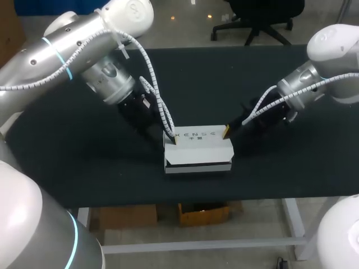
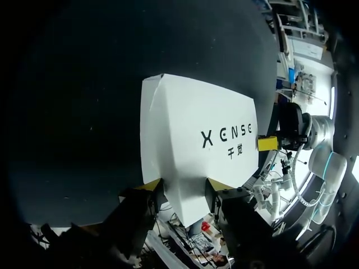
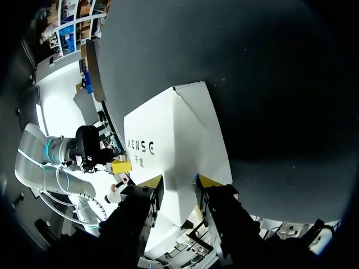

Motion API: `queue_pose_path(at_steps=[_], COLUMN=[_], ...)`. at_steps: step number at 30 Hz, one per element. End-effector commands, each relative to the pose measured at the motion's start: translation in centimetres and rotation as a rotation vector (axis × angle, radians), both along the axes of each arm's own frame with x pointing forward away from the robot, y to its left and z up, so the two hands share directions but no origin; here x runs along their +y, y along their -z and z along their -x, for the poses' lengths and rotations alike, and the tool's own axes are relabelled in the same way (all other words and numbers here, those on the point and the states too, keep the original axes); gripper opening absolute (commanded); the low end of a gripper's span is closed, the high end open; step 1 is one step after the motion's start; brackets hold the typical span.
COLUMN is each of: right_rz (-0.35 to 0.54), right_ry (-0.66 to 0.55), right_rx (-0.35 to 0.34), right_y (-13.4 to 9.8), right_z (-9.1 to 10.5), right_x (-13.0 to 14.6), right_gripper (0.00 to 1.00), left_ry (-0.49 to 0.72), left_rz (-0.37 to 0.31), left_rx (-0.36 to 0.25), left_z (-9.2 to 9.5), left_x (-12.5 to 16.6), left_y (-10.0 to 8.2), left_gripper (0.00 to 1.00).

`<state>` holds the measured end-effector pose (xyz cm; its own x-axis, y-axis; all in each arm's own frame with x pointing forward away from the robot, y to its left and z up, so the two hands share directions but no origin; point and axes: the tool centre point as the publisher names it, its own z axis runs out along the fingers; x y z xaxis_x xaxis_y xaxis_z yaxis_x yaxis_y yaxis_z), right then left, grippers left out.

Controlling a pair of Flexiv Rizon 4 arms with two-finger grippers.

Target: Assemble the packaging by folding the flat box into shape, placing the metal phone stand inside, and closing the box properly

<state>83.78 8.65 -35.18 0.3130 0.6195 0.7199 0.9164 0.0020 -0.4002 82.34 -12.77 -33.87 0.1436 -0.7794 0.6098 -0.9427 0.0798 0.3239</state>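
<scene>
left gripper [image 2: 183, 185] and right gripper [image 3: 179, 182] each pinch the white cardboard box [image 1: 199, 147] (smooth, rectangular).

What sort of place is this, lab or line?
Probably a robotics lab bench: one black table, left gripper and right gripper each gripping a single white box.

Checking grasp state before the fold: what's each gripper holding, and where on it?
Both appear shut on the white box: the left gripper pinches the left end of its printed top panel, the right gripper the right end.
</scene>
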Motion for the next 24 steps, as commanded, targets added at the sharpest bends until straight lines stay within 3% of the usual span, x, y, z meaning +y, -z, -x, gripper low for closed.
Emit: queue_pose_path(at_steps=[1,24], right_rz=[-0.004,-0.018], right_ry=[-0.004,-0.003], right_rx=[0.005,0.017], right_y=[-0.03,-0.26], right_z=[-0.02,0.5], right_x=[0.32,0.18], right_gripper=[0.35,0.36], left_ry=[0.01,0.023], left_rz=[0.002,0.001], left_rx=[0.011,0.042], left_z=[-0.45,-0.12], left_x=[-0.41,-0.52], left_y=[0.13,0.06], left_gripper=[0.48,0.47])
